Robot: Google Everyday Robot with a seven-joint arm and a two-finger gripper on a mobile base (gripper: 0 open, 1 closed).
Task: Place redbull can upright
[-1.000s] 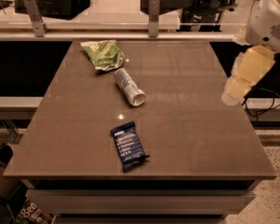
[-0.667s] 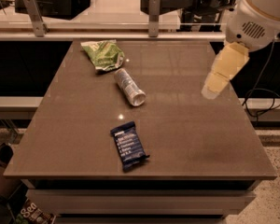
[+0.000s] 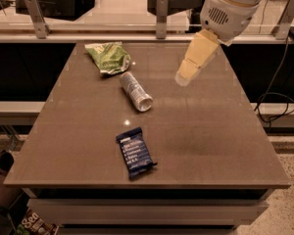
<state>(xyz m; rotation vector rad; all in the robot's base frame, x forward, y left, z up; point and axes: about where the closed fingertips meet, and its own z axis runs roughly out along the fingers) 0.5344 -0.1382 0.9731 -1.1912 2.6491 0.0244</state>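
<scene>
The redbull can (image 3: 135, 91) lies on its side on the brown table (image 3: 201, 131), left of centre, its shiny end facing the front right. My gripper (image 3: 185, 76) hangs from the white arm at the upper right and hovers above the table, to the right of the can and apart from it. It holds nothing that I can see.
A green chip bag (image 3: 108, 57) lies just behind the can, near the table's far left. A dark blue snack bar wrapper (image 3: 135, 152) lies near the front edge. A rail with metal posts (image 3: 161, 14) runs behind the table. A cable hangs at the right.
The arm and gripper have moved left and inward over the table, toward the can. The can, bag and wrapper have not moved.
</scene>
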